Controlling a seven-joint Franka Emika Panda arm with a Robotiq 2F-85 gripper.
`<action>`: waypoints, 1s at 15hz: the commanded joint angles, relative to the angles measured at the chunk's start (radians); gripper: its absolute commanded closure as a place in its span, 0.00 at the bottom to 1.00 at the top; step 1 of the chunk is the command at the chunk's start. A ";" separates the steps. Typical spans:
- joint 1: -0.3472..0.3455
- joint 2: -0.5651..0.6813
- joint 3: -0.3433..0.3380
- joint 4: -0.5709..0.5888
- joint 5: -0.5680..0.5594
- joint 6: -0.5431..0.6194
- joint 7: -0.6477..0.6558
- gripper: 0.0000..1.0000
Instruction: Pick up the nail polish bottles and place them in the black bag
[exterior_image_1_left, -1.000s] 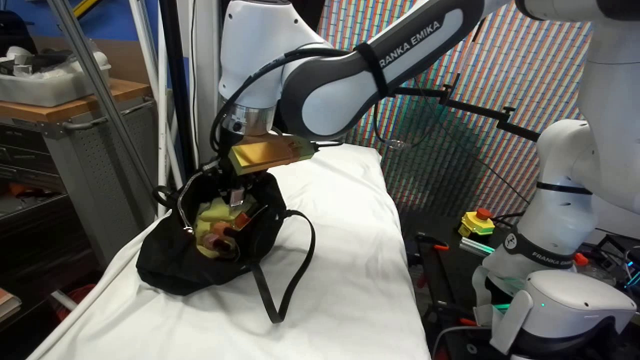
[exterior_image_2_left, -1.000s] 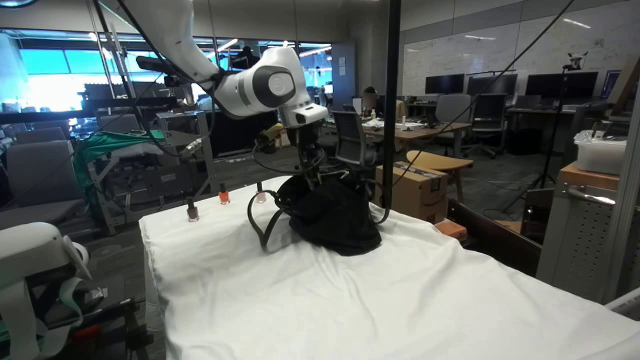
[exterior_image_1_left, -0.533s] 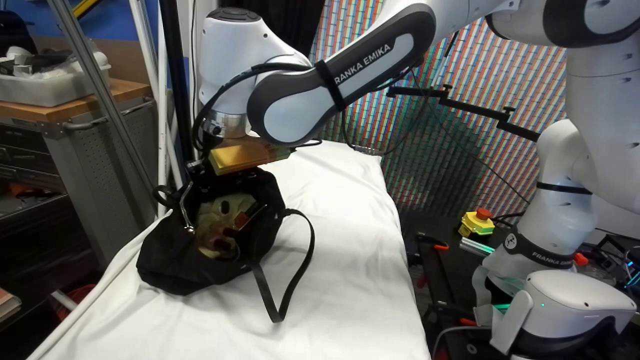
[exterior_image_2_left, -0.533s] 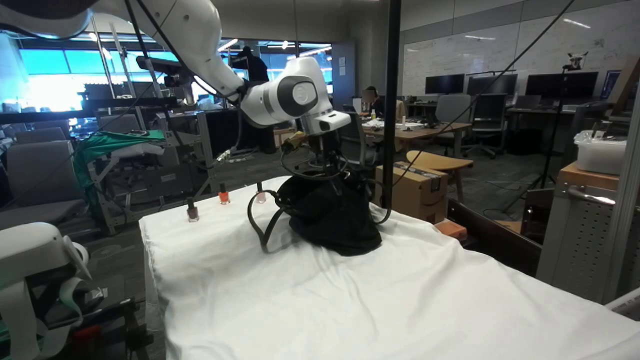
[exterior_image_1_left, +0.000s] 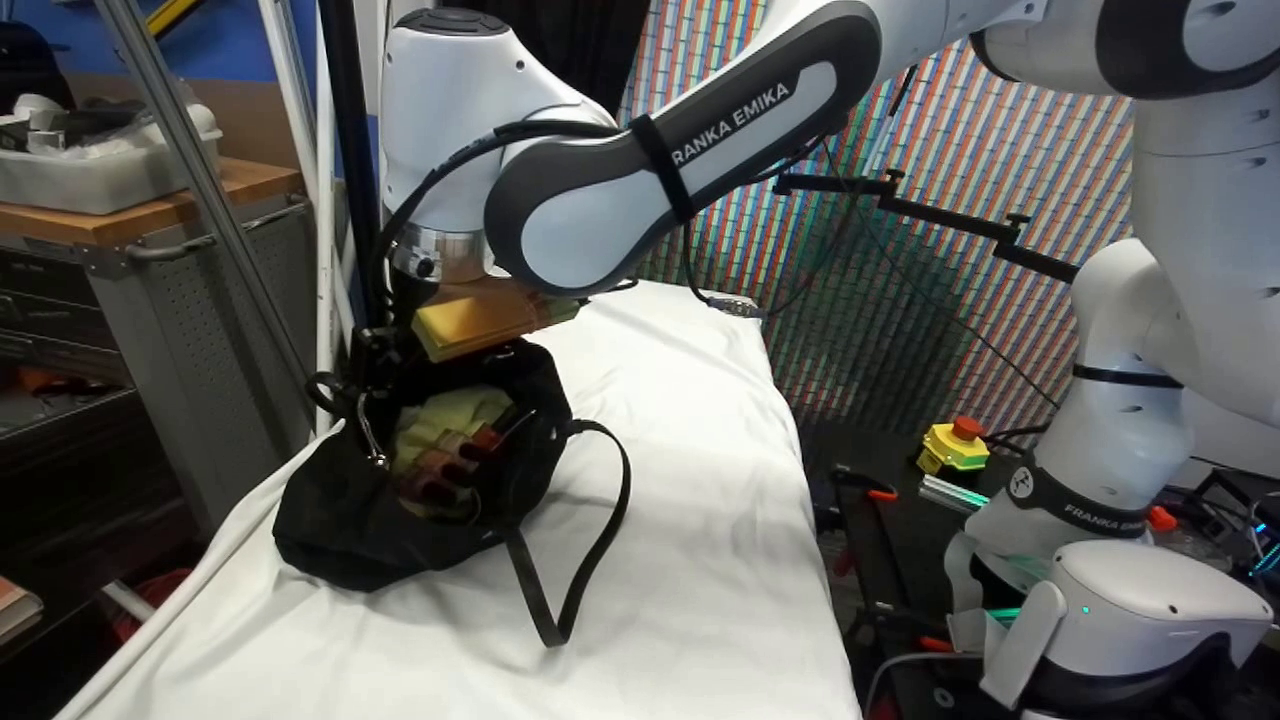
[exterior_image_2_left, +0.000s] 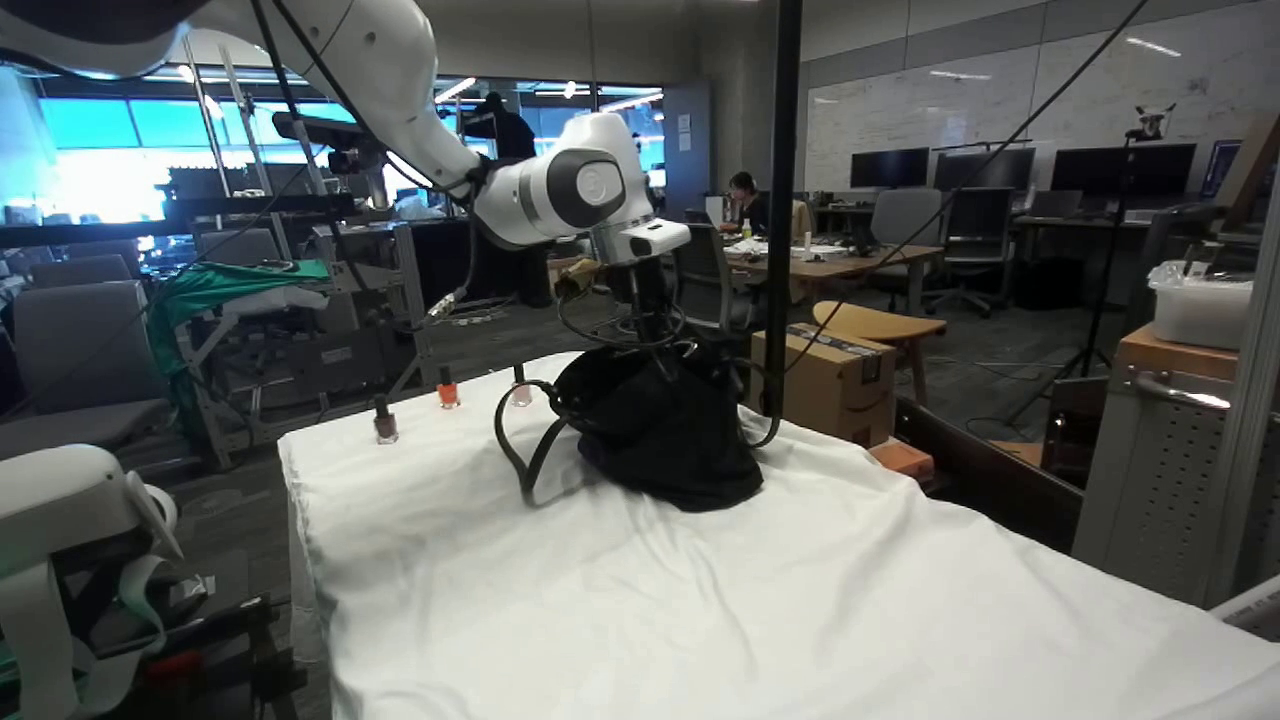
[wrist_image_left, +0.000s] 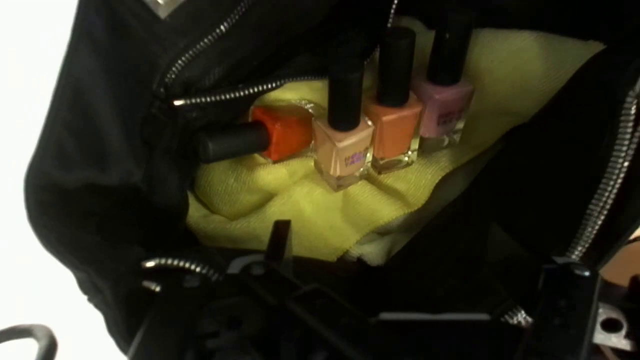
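The black bag (exterior_image_1_left: 340, 525) slumps on the white-covered table with its mouth open. In the wrist view several nail polish bottles rest on its yellow inside: a red one (wrist_image_left: 290, 131) on its side, then a peach one (wrist_image_left: 345, 150), an orange one (wrist_image_left: 397, 127) and a mauve one (wrist_image_left: 442, 107) side by side. Three more stand upright on the table in an exterior view: a dark mauve one (exterior_image_2_left: 386, 428), an orange-red one (exterior_image_2_left: 448, 393) and a pale pink one (exterior_image_2_left: 521, 392). My gripper (wrist_image_left: 425, 270) is at the bag's mouth, fingers wide apart, holding nothing.
Looped strap handles (exterior_image_1_left: 600, 520) lie beside the bag on the white sheet (exterior_image_1_left: 690, 600). A black upright pole (exterior_image_2_left: 785, 200) and a cardboard box (exterior_image_2_left: 835, 385) are behind the bag. A metal zip (wrist_image_left: 612, 175) edges the bag's mouth.
A pale bottle held over the bag a second ago has been let go and is now among those inside. My gripper has opened and shifted towards the bag's zip-side edge.
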 joint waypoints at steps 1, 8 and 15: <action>0.010 -0.139 0.034 -0.154 0.048 -0.017 -0.084 0.00; 0.027 -0.381 0.118 -0.446 0.142 -0.056 -0.116 0.00; 0.040 -0.540 0.216 -0.675 0.270 -0.090 -0.164 0.00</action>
